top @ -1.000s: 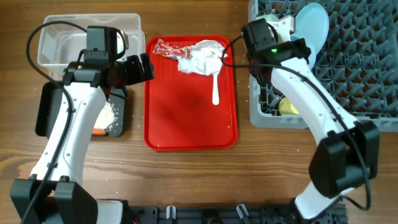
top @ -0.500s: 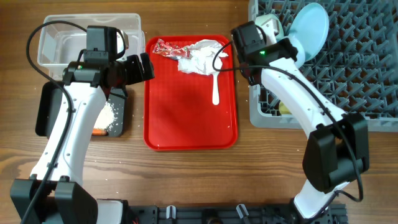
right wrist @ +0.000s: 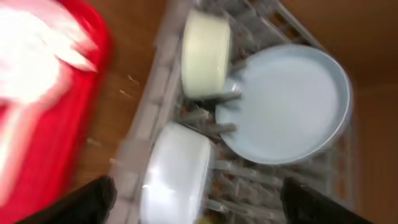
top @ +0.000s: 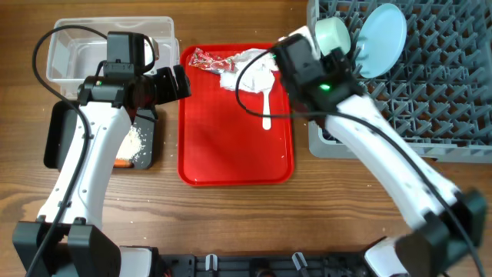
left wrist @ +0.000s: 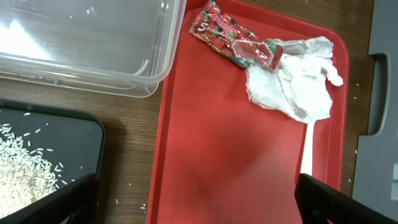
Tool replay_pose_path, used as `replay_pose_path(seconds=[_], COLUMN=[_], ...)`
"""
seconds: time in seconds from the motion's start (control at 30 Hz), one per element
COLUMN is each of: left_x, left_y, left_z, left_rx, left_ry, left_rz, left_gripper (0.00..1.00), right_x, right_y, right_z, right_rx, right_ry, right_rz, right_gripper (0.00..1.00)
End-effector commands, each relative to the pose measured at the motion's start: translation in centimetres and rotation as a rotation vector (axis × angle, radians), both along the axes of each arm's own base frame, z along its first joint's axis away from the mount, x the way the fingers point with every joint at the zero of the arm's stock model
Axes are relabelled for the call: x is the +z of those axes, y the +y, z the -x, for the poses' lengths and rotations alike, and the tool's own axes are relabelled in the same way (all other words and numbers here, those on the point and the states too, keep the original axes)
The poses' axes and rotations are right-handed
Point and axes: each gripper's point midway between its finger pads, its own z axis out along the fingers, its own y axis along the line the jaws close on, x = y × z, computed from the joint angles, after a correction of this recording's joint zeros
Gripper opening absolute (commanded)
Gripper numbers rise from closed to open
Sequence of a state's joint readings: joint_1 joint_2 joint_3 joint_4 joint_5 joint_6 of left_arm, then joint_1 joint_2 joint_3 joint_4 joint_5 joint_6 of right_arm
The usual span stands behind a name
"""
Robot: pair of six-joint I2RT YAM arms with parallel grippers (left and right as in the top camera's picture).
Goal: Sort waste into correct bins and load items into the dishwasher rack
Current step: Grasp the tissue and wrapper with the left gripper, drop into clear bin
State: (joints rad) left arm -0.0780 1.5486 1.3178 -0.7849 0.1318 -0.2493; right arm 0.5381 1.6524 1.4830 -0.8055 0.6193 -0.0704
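My right gripper (right wrist: 198, 196) is open. A pale bowl (right wrist: 177, 177) stands on edge in the dishwasher rack (top: 430, 92) beyond its fingers, free of them. Behind it stand a second bowl (right wrist: 208, 53) and the pale blue plate (right wrist: 289, 102), both also visible from overhead as the bowl (top: 334, 32) and the plate (top: 382, 29). On the red tray (top: 231, 146) lie the red-and-white wrapper (top: 206, 58), crumpled tissue (top: 250, 71) and white spoon (top: 267, 108). My left gripper (top: 178, 83) hangs open and empty over the tray's left edge (left wrist: 171, 124).
The clear tub (top: 100, 46) sits at the back left. In front of it the black tray (top: 150, 150) holds loose rice (top: 132, 142) and a bit of carrot (top: 121, 163). The right arm (top: 369, 146) crosses the rack's front left corner.
My right gripper has opened, leaving the bowl in the rack, and the arm has pulled back left toward the red tray. The left arm has not moved.
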Motion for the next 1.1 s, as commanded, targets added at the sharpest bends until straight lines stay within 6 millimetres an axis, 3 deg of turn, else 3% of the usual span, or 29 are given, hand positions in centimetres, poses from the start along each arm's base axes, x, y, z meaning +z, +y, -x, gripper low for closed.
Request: replay_pose_path(seconds=[0.0, 0.07, 0.13, 0.3, 0.4, 0.47, 0.5, 0.67, 0.8, 1.07], left_x=[0.1, 0.9, 2.4, 6.9, 6.8, 4.0, 2.6, -4.4, -7.0, -16.3], left_y=[-0.8, -2.5, -3.8, -7.0, -9.3, -11.7, -12.6, -16.1, -16.3, -16.3], left_z=[0.1, 0.4, 0.1, -3.0, -7.1, -10.7, -11.6, -13.5, -14.1, -15.3], left_rx=[-0.069, -0.182, -0.232, -0.274, -0.354, -0.419, -0.435, -0.502, -0.507, -0.524], left_ry=[-0.004, -0.021, -0.056, -0.131, -0.131, -0.131, -0.132, -0.093, -0.069, 0.013], left_rz=[0.013, 0.006, -0.047, -0.193, -0.239, -0.27, -0.274, -0.294, -0.298, -0.346], left_gripper=[1.0, 1.0, 1.0, 1.0, 1.0, 1.0, 1.0, 1.0, 1.0, 1.0], right_x=[4.4, 6.2, 7.0, 10.7, 11.9, 11.1, 10.7, 9.0, 8.3, 7.5], right_y=[8.1, 9.4, 8.6, 0.6, -3.1, -5.6, -5.7, -5.8, -5.8, -5.8], right_z=[2.6, 3.0, 2.5, 1.3, 1.9, 2.6, 2.8, 3.3, 3.4, 3.5], right_rx=[0.322, 0.386, 0.351, 0.083, 0.024, -0.064, -0.073, -0.093, -0.103, -0.115], right_ry=[0.029, -0.002, -0.031, -0.15, -0.176, -0.152, -0.135, -0.08, -0.054, -0.026], right_rz=[-0.463, -0.537, -0.563, -0.737, -0.774, -0.775, -0.771, -0.758, -0.753, -0.747], right_gripper=[1.0, 1.0, 1.0, 1.0, 1.0, 1.0, 1.0, 1.0, 1.0, 1.0])
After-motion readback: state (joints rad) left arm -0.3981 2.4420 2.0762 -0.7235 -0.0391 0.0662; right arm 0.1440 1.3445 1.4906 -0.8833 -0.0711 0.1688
